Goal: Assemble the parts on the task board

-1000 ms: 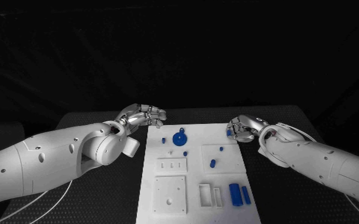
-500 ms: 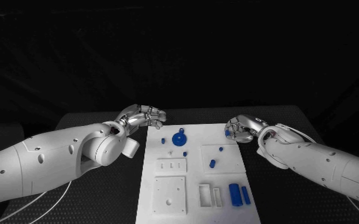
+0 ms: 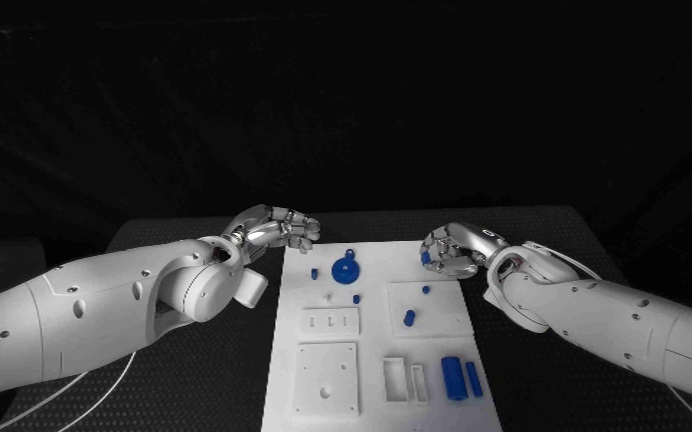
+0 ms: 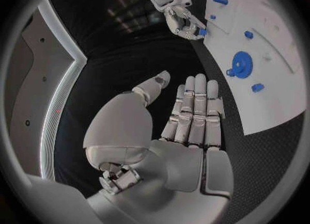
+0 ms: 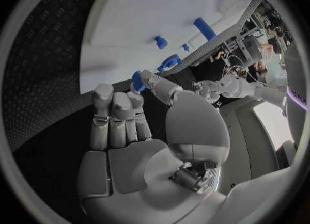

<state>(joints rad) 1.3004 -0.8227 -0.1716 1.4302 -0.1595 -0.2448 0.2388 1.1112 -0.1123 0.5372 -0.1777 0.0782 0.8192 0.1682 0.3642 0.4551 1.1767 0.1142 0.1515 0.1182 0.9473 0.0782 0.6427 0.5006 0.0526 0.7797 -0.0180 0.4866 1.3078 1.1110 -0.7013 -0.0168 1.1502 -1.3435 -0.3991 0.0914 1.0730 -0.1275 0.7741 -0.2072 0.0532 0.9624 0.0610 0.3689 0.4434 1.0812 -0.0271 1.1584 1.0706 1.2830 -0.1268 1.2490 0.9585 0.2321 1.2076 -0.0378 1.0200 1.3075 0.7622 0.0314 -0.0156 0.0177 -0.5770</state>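
I saw a black, finely textured table [image 3: 173,232] with darkness behind it. The white board [image 3: 378,352] lay in the middle of it, long side running away from me. On the board sat a blue gear [image 3: 346,270] near the far end, a small peg [image 3: 408,318] in the raised square right of centre, and two blue bars [image 3: 462,376] side by side near the front right corner. My right hand [image 3: 450,250] hung over the board's far right corner, pinching a small blue part [image 5: 137,80] between thumb and fingertip, the other fingers curled and close together. My left hand [image 3: 274,226] sat over the table just off the board's far left corner, holding nothing; the wrist view showed its fingers [image 4: 197,111] extended together, thumb apart.
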